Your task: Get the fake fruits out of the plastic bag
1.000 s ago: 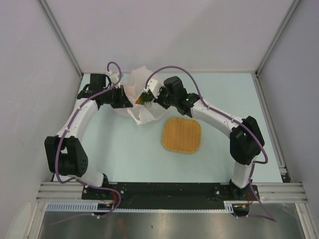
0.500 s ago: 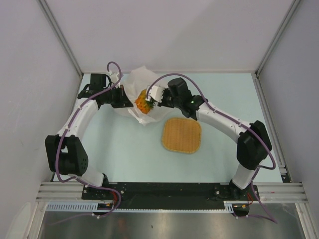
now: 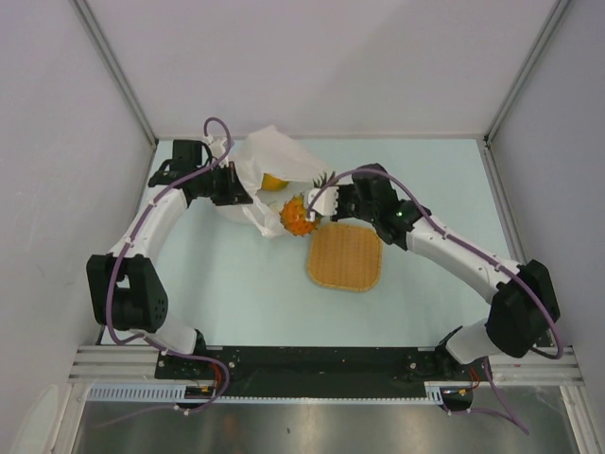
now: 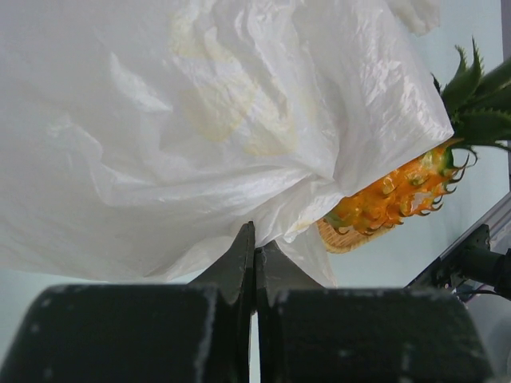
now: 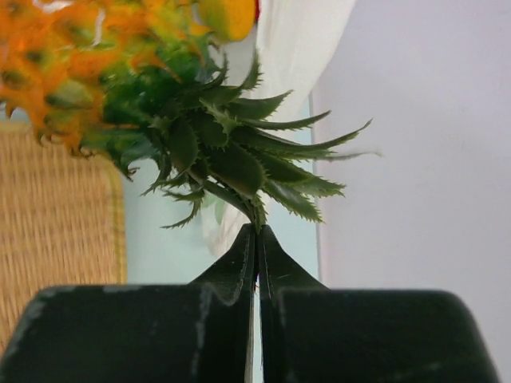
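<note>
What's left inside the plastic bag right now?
One yellow-orange fruit shows in the mouth of the plastic bag. The pineapple is out, hanging by its crown from the right gripper. Anything deeper is hidden by the crumpled plastic.

A flat orange woven tray [image 3: 346, 260] lies on the pale-green table [image 3: 236, 293]; grey walls around.

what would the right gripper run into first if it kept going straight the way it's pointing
The right gripper is shut on the green crown of the pineapple. Pushed straight on, the pineapple would probably press into the plastic bag just beyond it, though their relative heights are hard to judge.
</note>
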`<state>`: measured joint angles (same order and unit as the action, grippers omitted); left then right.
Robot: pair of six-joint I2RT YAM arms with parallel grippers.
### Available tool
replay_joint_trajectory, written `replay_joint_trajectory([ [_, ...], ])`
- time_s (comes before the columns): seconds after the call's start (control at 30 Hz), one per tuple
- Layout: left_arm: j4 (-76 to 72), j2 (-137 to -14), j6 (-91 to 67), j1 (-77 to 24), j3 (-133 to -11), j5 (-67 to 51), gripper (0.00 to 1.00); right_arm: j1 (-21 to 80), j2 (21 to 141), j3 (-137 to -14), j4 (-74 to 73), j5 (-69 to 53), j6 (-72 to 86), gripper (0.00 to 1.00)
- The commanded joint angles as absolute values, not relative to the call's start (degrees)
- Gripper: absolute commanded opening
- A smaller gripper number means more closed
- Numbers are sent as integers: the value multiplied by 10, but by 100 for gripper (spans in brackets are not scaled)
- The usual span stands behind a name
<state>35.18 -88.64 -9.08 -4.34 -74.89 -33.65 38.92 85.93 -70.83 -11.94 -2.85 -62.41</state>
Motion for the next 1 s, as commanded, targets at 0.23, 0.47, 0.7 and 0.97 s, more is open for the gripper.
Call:
replay_joint_trajectory([
  [0.23,336,-893,-103,-43,-752,-345,0,391,745,-555,-22,20,-804,0],
  [0.47,334,-893,-104,-43,-744,-344,0,403,773,-533,54,90,-797,0],
  [0.7,343,-901,-101,-43,-758,-345,0,404,788,-515,103,112,-831,0],
  [0.97,338,-909,-105,-43,-758,-345,0,386,749,-511,27,77,-878,0],
])
